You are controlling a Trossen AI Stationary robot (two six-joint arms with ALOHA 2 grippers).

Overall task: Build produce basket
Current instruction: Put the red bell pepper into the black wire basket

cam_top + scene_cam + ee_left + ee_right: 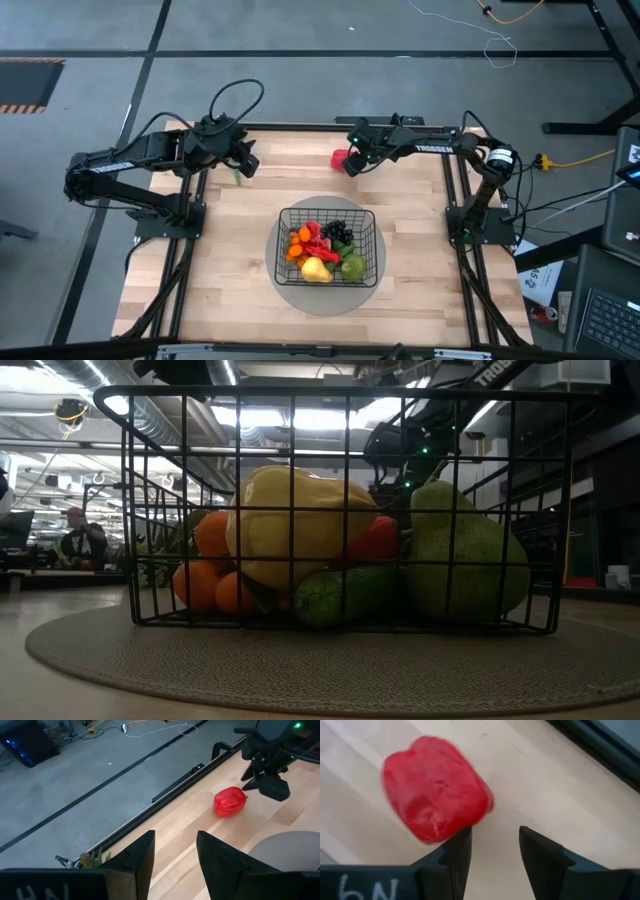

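Hovering beside red pepper point(436, 787): right gripper point(495, 851), fingers apart, empty. Left gripper point(175, 855) likewise apart, far-left table edge.

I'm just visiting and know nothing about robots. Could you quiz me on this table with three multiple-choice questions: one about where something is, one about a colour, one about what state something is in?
1. Where does the red pepper lie?
A. Inside the basket
B. On the bare wood at the table's far edge
C. On the grey mat

2. What colour is the big piece at the front of the basket in the low view?
A. Yellow
B. Blue
C. White

3. How is the right gripper?
A. Shut on the pepper
B. Open beside the pepper
C. Inside the basket

Answers: 1 B, the high view shows it outside basket and mat. 2 A, a yellow fruit. 3 B, its wrist view shows a gap between the fingers with the pepper off to one side.
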